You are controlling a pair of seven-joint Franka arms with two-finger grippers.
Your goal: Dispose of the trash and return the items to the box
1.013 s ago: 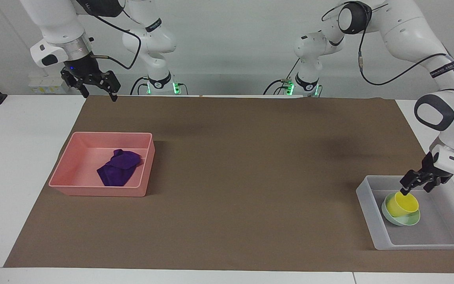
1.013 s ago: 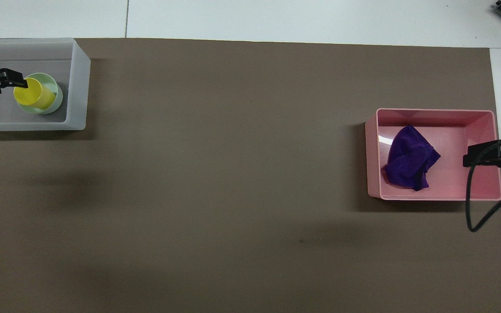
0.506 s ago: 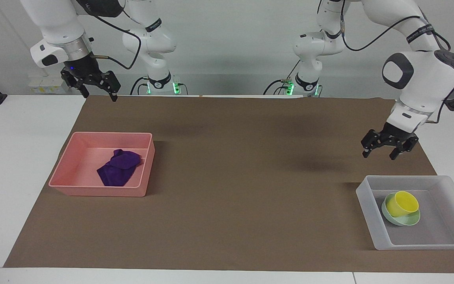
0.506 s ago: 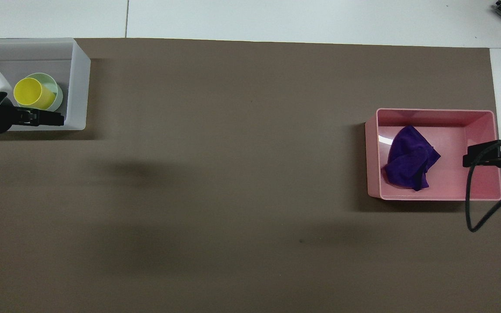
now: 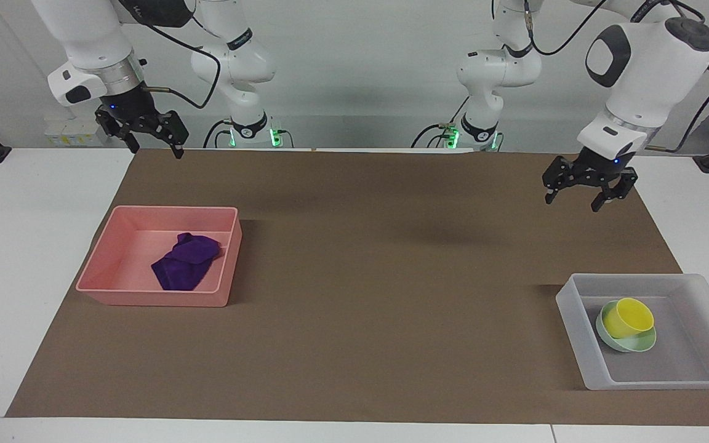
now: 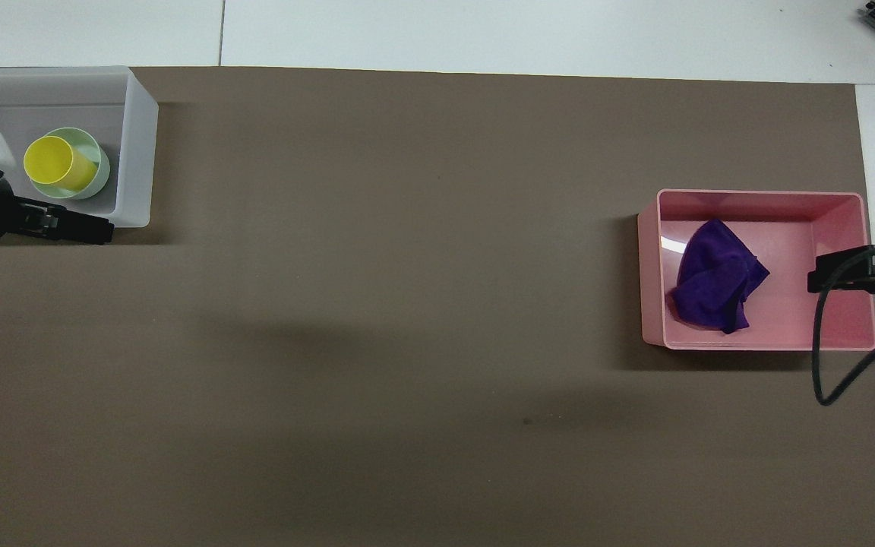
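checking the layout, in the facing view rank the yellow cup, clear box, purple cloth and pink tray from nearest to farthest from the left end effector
From the left end effector, open and up over the mat at its own end of the table:
1. Translucent box, at the left arm's end.
2. Yellow cup, in that box, sitting in the mint-green bowl.
3. Pink tray, at the right arm's end.
4. Purple cloth, in that tray; too close to call against the tray.
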